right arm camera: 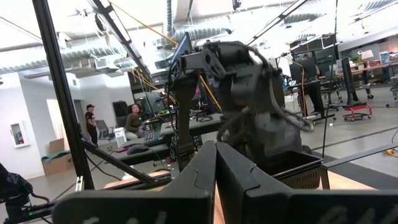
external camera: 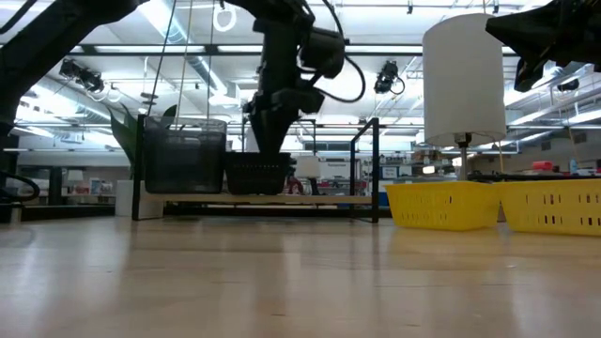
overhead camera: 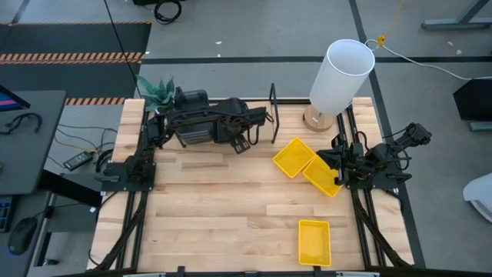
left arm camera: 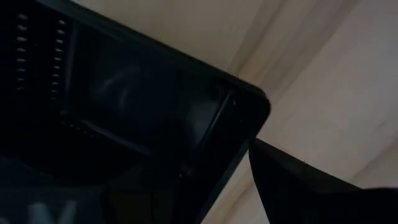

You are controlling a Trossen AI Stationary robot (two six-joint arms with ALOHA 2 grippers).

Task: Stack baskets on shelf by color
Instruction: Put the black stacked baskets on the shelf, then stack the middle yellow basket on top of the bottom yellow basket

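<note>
Three yellow baskets: all on the tabletop (overhead camera: 215, 200), none on the shelf; two lie touching at the right, one (overhead camera: 294, 157) nearer the middle and one (overhead camera: 323, 177) just beside the right arm; the third (overhead camera: 314, 241) sits alone at the near right edge.
Shelf (external camera: 282, 199): along the far left part of the table, a black upright frame at its right end.
Grey baskets (external camera: 184, 155): stacked at the left end of the shelf in the low view.
Black basket (external camera: 256, 173): on the shelf just right of the grey stack, directly under the left arm's wrist.
Left gripper (external camera: 270, 141): reaching down over the black basket; its fingers stand spread apart and grip nothing; its own camera looks close into the basket's dark slatted wall and corner (left arm camera: 155, 112).
Right gripper (right arm camera: 216, 180): parked at the right edge of the table, fingers pressed together, holding nothing.
White cylinder (overhead camera: 342, 75): tall, standing at the far right, behind the two touching yellow baskets.
Background: people (right arm camera: 132, 118) seated at desks in the room beyond the table.
</note>
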